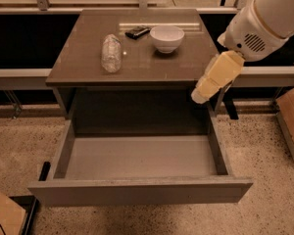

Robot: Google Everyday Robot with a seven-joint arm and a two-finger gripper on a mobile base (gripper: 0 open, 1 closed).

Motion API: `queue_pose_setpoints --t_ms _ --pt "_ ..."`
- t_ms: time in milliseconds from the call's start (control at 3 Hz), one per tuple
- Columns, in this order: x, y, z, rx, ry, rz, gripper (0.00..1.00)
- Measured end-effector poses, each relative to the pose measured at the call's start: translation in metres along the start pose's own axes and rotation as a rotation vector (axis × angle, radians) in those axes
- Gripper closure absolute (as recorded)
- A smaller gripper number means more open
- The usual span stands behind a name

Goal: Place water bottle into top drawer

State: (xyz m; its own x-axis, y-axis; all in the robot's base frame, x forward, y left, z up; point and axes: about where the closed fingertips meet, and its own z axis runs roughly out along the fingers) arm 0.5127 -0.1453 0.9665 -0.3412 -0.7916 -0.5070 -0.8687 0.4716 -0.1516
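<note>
Lying on its side on the desk (pixel 78 65), the water bottle (pixel 111 53) has its long axis running from the desk's front edge toward the back. Clear, crinkled plastic; nothing touches it. Which end carries the cap cannot be told.

To the right of the bottle and slightly farther back: a white bowl (pixel 167 37), upright, apart from the bottle. Between bottle and bowl, toward the back edge, a small dark flat object (pixel 137 32) lies just beside the bowl's rim.

Below and in front of the bottle, the top drawer (pixel 137 194) is pulled fully out, its grey floor bare to view and its flat front panel nearest the camera.

Well to the right of the bottle, past the bowl and off the desk's right front corner, the gripper (pixel 200 96) hangs in the air, its cream-coloured body angled down and to the left. It holds nothing; it is spread wide open. The white arm (pixel 264 18) rises from it toward the upper right.

Farther right of the bottle, a cardboard box (pixel 291 112) sits on the speckled floor (pixel 264 214); another piece of cardboard (pixel 2 213) sits at lower left.
</note>
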Motion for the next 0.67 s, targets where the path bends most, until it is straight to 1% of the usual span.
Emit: queue_pose_setpoints --t_ms 333,667 --pt "-0.030 -0.013 0.035 -0.041 -0.094 0.105 0.00" --pt "-0.062 -0.036 0.072 -0.042 -0.169 0.202 0.00"
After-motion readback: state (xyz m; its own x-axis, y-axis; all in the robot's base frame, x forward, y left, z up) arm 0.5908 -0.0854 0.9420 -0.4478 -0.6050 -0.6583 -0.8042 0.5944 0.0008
